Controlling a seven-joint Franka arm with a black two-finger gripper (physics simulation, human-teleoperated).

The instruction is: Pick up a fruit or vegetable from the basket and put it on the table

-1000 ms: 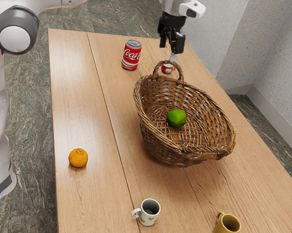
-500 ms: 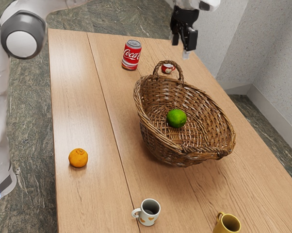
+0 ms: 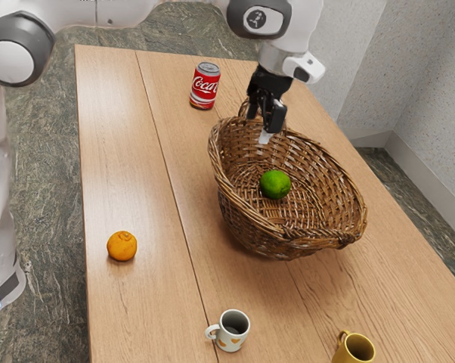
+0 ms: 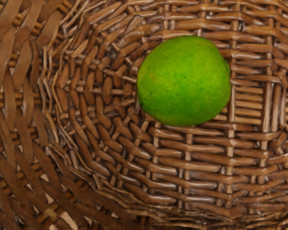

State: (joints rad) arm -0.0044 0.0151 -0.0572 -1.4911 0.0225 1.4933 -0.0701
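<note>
My black gripper hangs over the end of the wicker basket that has the looped handle, its lower end in front of the basket's inner wall. A green lime lies on the basket floor, apart from the gripper. Seen from my hand in the wrist view, the lime rests on the woven bottom of the basket. Whether the gripper is open or shut cannot be made out.
An orange sits on the table left of the basket in the exterior view. A Coca-Cola can stands beyond it. Two mugs, white and yellow, are near the exterior view's lower edge.
My hand first shifted toward the exterior view's right, then came back and down over the basket. It now covers part of the handle and the small red cup. The lime stayed put.
</note>
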